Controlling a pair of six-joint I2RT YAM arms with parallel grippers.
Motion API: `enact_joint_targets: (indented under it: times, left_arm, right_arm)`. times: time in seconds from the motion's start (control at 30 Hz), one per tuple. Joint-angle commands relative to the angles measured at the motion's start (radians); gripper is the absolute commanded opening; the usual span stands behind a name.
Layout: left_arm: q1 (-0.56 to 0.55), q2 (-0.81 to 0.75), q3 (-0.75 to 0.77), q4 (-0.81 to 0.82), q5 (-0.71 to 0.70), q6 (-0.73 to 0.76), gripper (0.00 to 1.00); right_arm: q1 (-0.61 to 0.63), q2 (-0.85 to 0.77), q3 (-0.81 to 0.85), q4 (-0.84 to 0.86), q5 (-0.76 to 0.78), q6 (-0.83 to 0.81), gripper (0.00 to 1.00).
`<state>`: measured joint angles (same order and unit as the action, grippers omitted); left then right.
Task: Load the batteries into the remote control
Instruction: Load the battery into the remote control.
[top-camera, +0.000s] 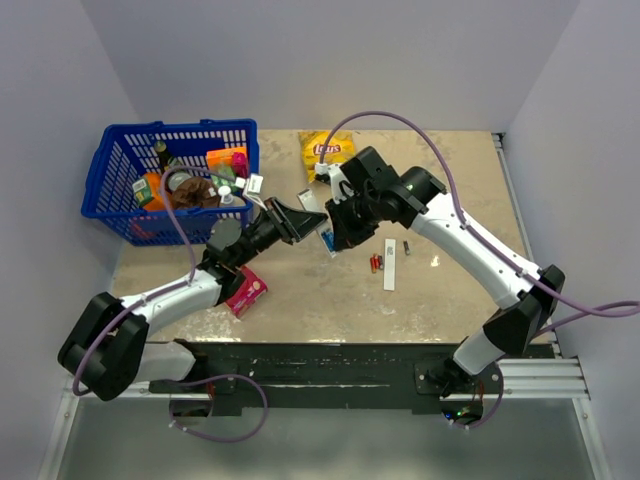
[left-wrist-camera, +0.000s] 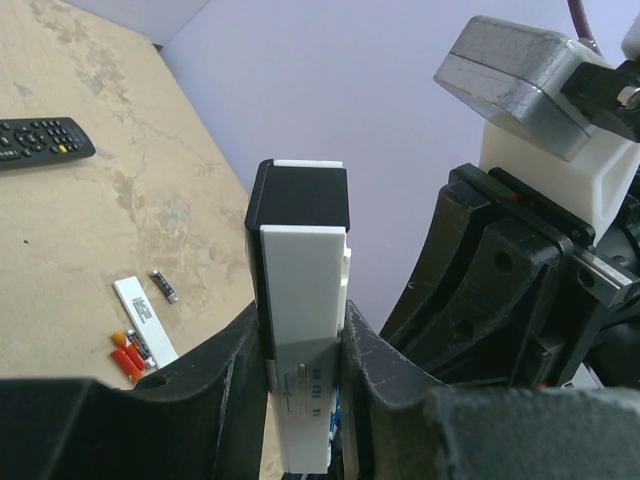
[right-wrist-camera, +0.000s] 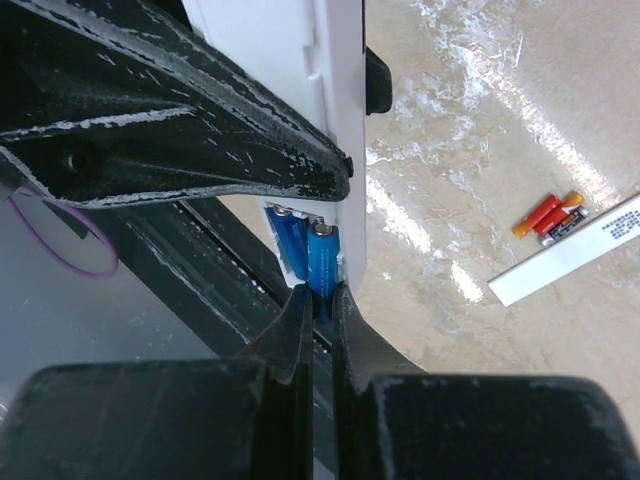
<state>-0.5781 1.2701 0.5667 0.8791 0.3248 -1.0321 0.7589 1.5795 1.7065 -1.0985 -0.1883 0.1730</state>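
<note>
From above, the left tool (top-camera: 295, 222) and the right tool (top-camera: 338, 232) meet over the middle of the surface (top-camera: 300, 300), with the remote control (top-camera: 326, 238) raised between them. The spare batteries (top-camera: 376, 263) and the white back strip (top-camera: 390, 265) lie on the surface just beside the right tool, on its outer side.

In the left wrist view, the left tool (left-wrist-camera: 305, 372) is clenched on the remote control (left-wrist-camera: 300, 320). It holds the remote upright, one finger on each long edge, with the dark end pointing away from the fingertips.

In the right wrist view, the right tool (right-wrist-camera: 320, 305) is pinched on the near end of a blue battery (right-wrist-camera: 322, 262). That cell stands in the open compartment just ahead of the fingertips, touching a second blue battery (right-wrist-camera: 290, 240) beside it.

The step in hand seems to be seating this cell. It would go best pushed lengthwise against its contact and then pressed flat, with the left clamp firm so the remote cannot slide. The right tool should let go only once the cell lies level with its neighbour. Polarity marks cannot be read here.
</note>
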Motion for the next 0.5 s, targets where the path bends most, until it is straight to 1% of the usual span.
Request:
enact_joint_targets:
  times: [0.0, 0.2, 0.33, 0.47]
  left_arm:
    - [0.0, 0.018, -0.013, 0.141, 0.008, -0.071, 0.0]
    - [-0.009, 0.026, -0.025, 0.156, -0.003, -0.097, 0.0]
    - [-0.011, 0.02, -0.031, 0.156, -0.023, -0.109, 0.0]
    - [-0.009, 0.009, -0.034, 0.135, -0.047, -0.115, 0.0]
  right_arm:
    - [-0.003, 0.014, 0.051, -0.024, -0.022, 0.008, 0.0]
    - [-0.003, 0.033, 0.074, -0.041, -0.017, 0.005, 0.0]
    - [-0.003, 0.042, 0.074, -0.058, -0.014, 0.0, 0.04]
    - [-0.001, 0.048, 0.077, -0.076, -0.016, -0.003, 0.05]
